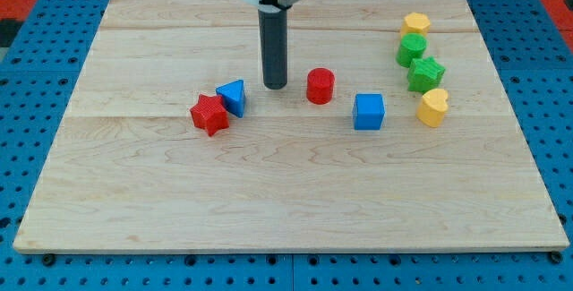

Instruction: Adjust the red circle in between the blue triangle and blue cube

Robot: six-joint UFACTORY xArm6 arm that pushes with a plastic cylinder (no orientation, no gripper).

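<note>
The red circle point(320, 86) stands near the board's middle. The blue triangle point(233, 97) lies to its left, touching a red star point(209, 115). The blue cube point(368, 111) lies to the circle's lower right. My tip point(275, 86) rests on the board between the blue triangle and the red circle, a small gap to the circle's left, touching neither block.
At the view's right stand a yellow hexagon point(415, 24), a green circle point(412, 50), a green star point(426, 74) and a yellow heart point(432, 107) in a rough column. The wooden board point(286, 201) sits on a blue surface.
</note>
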